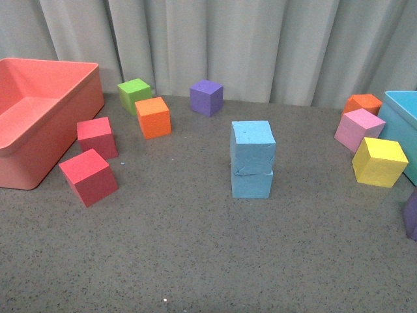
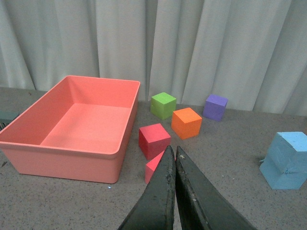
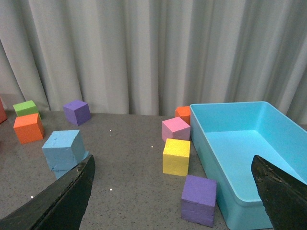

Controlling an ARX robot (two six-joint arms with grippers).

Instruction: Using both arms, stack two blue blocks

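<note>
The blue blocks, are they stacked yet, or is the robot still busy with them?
The stacking looks done: the upper blue block sits on the lower blue block, twisted a little out of line, with nothing touching either. Nothing is in hand: the left gripper is shut and empty, the right gripper is open and empty, and neither arm shows in the front view. Nothing seems left to do.

One foam cube (image 1: 253, 145) sits on another (image 1: 251, 182) mid-table, slightly askew. To the left lies a bin (image 1: 39, 117), with two cubes (image 1: 98, 137) (image 1: 88, 176) just right of it and three more (image 1: 134, 95) (image 1: 153, 117) (image 1: 206, 97) farther back. At far right, a second bin (image 1: 402, 124) has cubes (image 1: 362, 104) (image 1: 359, 129) (image 1: 379, 162) clustered at its left.
</note>
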